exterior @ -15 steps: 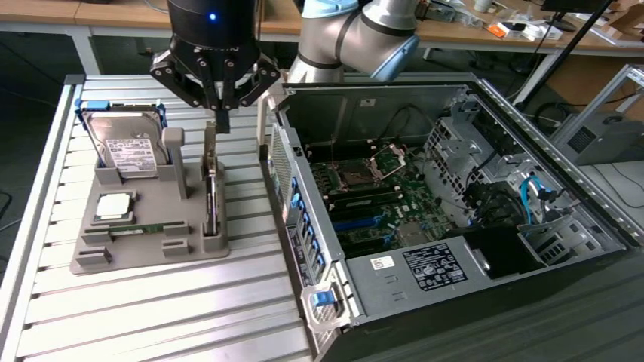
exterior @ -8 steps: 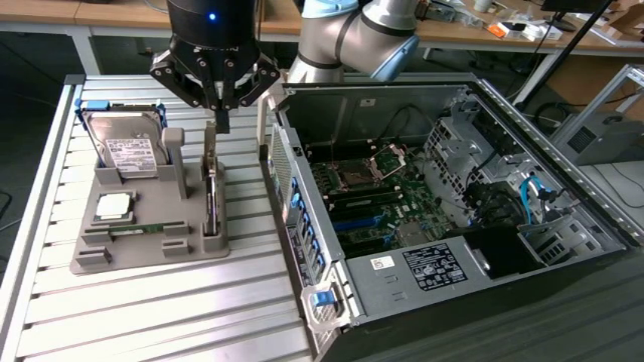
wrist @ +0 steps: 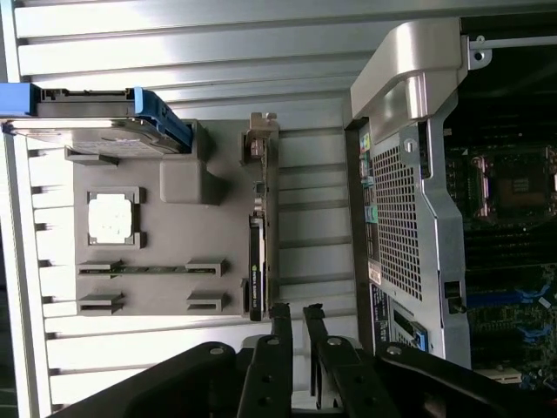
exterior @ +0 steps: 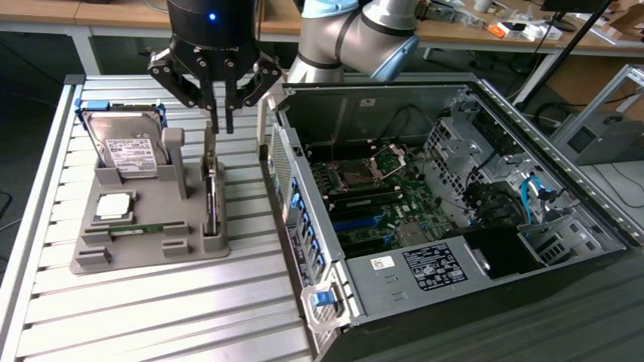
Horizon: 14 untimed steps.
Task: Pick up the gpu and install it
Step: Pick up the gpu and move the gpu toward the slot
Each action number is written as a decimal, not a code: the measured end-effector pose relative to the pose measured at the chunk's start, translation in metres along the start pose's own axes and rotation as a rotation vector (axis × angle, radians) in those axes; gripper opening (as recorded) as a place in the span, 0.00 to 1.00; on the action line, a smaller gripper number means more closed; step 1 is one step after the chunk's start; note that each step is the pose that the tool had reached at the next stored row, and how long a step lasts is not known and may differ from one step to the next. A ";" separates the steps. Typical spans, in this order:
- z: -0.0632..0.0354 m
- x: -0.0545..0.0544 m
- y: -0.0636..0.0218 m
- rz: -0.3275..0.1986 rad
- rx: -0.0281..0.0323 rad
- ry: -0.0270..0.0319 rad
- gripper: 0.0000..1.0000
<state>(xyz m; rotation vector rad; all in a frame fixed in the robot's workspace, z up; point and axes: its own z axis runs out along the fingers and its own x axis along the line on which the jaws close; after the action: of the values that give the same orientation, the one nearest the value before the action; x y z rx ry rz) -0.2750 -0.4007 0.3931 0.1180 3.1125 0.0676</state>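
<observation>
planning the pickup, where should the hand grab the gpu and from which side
Take the gpu by its upper edge, coming straight down, one finger on each flat face. It stands on edge in the gray holder, so its lower edge is buried.

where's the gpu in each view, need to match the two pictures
Exterior view: the gpu stands on edge in the gray holder, on its side nearest the computer case, in the exterior view's left half.
Wrist view: the gpu is seen edge-on, between the chip in the holder and the computer case.
Shared landmark: the hard drive with its blue frame, in the same holder.
</observation>
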 end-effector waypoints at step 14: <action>0.0008 0.001 -0.0001 0.000 -0.0001 -0.0001 0.42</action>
<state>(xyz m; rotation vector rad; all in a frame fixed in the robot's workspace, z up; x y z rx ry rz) -0.2763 -0.4006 0.3923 0.1182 3.1124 0.0677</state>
